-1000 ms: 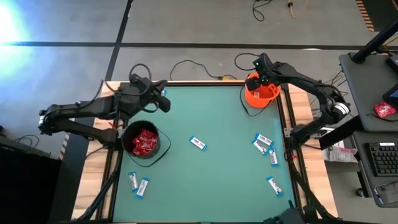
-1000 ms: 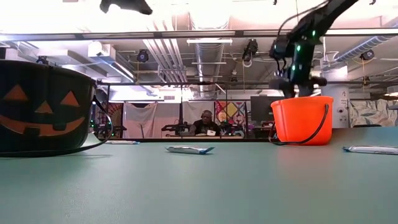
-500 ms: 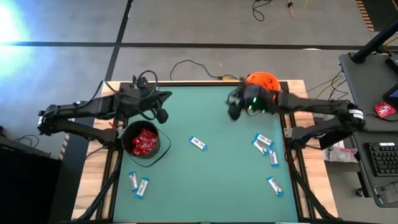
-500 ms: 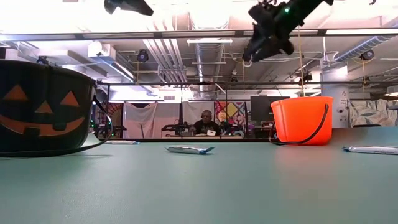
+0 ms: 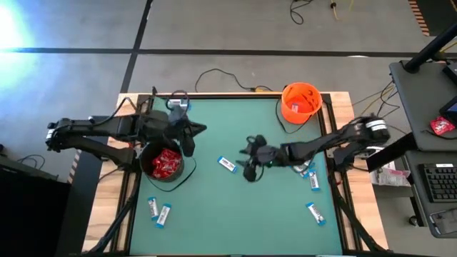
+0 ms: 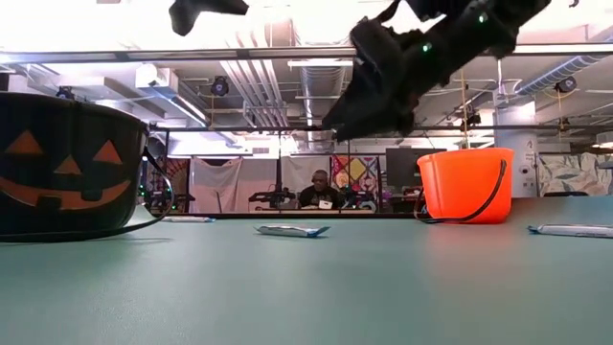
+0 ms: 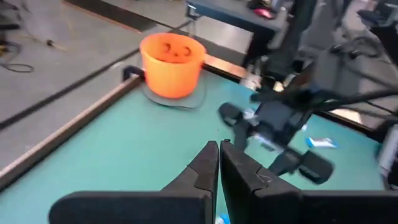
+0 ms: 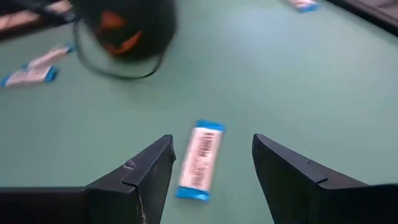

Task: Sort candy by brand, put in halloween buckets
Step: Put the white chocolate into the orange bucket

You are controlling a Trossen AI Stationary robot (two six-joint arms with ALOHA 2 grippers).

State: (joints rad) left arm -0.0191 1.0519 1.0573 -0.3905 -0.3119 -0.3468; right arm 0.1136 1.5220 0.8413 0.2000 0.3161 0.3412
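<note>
Now we hang our right gripper (image 5: pixel 248 161), fingers spread and empty, above the slim white-and-blue candy bar (image 5: pixel 227 165) mid-table; a second ago it was at the bright orange plastic bucket (image 5: pixel 300 103) far right. Nothing lies between. Our left gripper (image 5: pixel 191 131), pressed together, hovers by the black bucket (image 5: pixel 163 163) of red packets.

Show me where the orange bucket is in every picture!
High view: orange bucket sits at the table's far right corner.
Low view: it stands right of centre, at the table's far edge.
Left wrist view: it shows beside the table's wooden edge.
Right wrist view: not in it; only the black bucket shows.
Shared landmark: the white-and-blue bar mid-table, under the open right tool, also seen in the low view and right wrist view.
</note>
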